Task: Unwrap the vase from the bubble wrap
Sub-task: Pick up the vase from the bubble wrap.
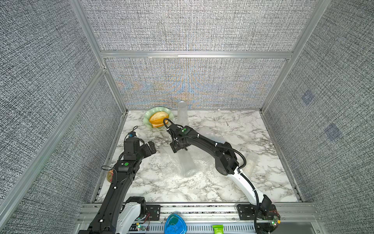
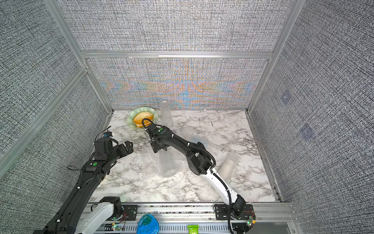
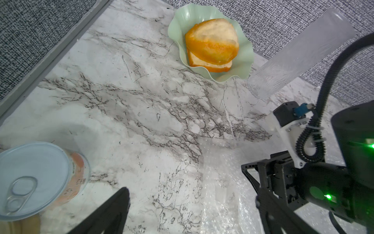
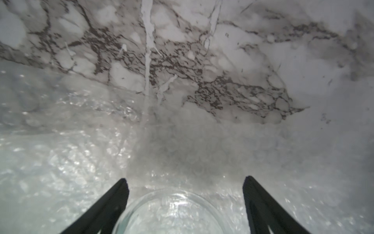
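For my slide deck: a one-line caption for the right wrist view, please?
Right gripper straddling the glass vase's rim, bubble wrap spread beneath on the marble table.

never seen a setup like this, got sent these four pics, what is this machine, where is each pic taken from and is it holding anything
These are two robot arms bolted to the front edge of a marble-patterned table inside grey walls. Each arm ends in a two-fingered gripper. Two pictures come from a paired camera overhead, so they look nearly alike. The others come from small cameras on each arm's wrist.

On the table lies a clear glass vase on its side, on spread bubble wrap. A second clear vase stands at the back beside a green wavy bowl holding bread. A pull-tab can sits near the left arm.

The left gripper is open and empty. The right gripper has its fingers either side of the lying vase's mouth, not clamped yet.
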You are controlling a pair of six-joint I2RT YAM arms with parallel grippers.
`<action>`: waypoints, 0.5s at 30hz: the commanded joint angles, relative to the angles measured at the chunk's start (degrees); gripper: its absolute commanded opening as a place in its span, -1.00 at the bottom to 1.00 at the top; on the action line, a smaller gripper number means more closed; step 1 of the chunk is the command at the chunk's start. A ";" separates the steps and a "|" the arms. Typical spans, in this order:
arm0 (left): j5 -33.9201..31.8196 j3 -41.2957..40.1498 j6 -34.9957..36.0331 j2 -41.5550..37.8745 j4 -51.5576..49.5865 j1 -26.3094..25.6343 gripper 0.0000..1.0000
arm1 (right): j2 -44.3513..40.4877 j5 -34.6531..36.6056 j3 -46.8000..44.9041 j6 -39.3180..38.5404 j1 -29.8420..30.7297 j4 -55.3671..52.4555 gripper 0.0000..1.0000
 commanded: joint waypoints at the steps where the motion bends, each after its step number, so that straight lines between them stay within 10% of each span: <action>1: 1.58 -0.12 1.08 -0.31 1.42 0.08 0.99 | 0.43 -0.02 0.68 0.49 -0.28 -2.63 0.53; 8: 3.18 -0.01 1.11 -0.38 2.00 0.09 0.99 | -1.29 -1.99 3.33 0.07 -0.78 -3.51 0.04; 15: 4.70 -0.24 1.30 -2.32 2.36 0.11 0.99 | -9.59 -1.28 -1.93 1.97 -0.23 0.86 -0.02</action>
